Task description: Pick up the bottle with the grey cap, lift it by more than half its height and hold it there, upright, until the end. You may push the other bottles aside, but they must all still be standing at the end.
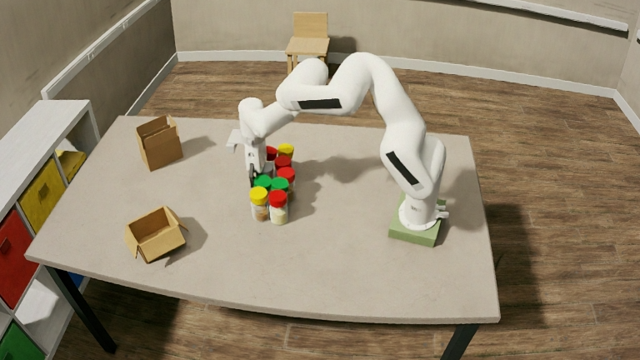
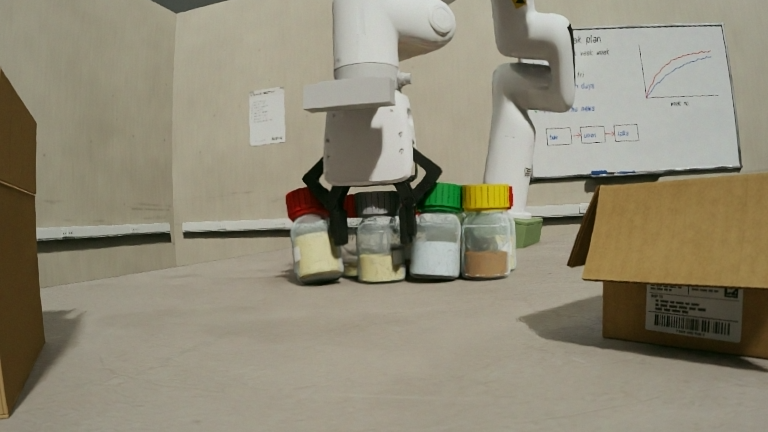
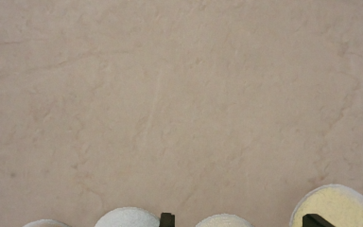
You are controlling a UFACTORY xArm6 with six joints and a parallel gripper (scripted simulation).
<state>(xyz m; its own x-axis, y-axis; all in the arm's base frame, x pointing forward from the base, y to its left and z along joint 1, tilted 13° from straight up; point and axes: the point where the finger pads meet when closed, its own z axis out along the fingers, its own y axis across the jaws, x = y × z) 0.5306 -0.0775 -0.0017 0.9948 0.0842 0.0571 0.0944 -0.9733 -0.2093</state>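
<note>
The bottle with the grey cap (image 2: 378, 237) stands upright on the table (image 1: 330, 252) in a tight cluster of bottles. It holds pale yellow powder. In the top view it is mostly hidden behind my gripper (image 1: 252, 174). My gripper (image 2: 372, 240) (image 3: 238, 221) is open and lowered over this bottle, one black finger on each side of it, below the cap. In the wrist view the bottle (image 3: 223, 221) shows as a pale round shape between the fingertips at the bottom edge. The bottle still stands on the table.
A red-capped bottle (image 2: 308, 235) stands close on the left, and a green-capped (image 2: 436, 235) and a yellow-capped one (image 2: 485, 232) on the right. More bottles (image 1: 278, 205) stand behind. Two open cardboard boxes (image 1: 159, 141) (image 1: 154, 233) lie on the table. A shelf (image 1: 27, 172) stands at the left.
</note>
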